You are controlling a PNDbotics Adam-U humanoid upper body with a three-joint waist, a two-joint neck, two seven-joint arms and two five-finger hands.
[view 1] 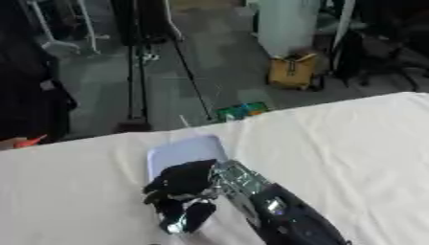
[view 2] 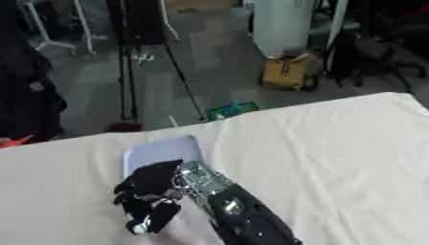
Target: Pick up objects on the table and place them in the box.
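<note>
Left eye view: right hand [view 1: 183,189] hangs over the pale box [view 1: 180,150] on the bench [view 1: 335,139], fingers curled, can't tell what it's holding, so progress is unclear.

Yellow bag [view 1: 292,71] on floor; tripod [view 1: 138,57]; white cylinder [view 1: 287,21].

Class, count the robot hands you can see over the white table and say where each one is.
1. The right hand hangs over the near end of the pale box, its arm entering from bottom right. The left hand shows in neither view. What it holds, if anything, is hidden.
</note>
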